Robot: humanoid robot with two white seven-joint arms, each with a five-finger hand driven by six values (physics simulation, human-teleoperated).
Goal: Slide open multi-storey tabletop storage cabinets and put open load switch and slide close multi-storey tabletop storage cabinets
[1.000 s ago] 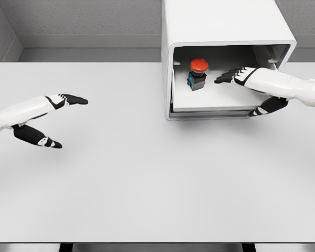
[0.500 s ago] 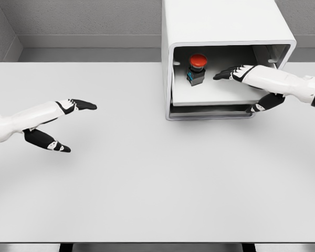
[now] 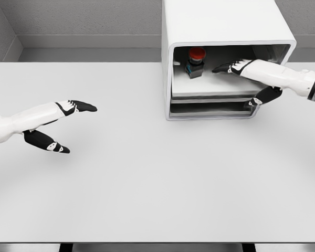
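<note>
The white storage cabinet (image 3: 220, 26) stands at the table's back right. Its upper drawer (image 3: 215, 90) is pushed most of the way in, and only a short strip sticks out of the front. The load switch (image 3: 195, 59), a dark body with a red button, sits at the back left of that drawer. My right hand (image 3: 236, 79) is open, its fingers (image 3: 226, 68) stretched flat over the drawer floor beside the switch and its thumb (image 3: 254, 102) under the drawer's front edge. My left hand (image 3: 80, 128) hovers open over the table at the left, holding nothing.
The white table (image 3: 147, 173) spreads in front of the cabinet, with a grey wall (image 3: 84, 21) behind it. A lower drawer slot (image 3: 210, 109) shows as a dark gap under the upper drawer.
The upper drawer has slid back into the cabinet with the switch in it, and my right hand has moved with it. The left hand drifted slightly right, then held still.
</note>
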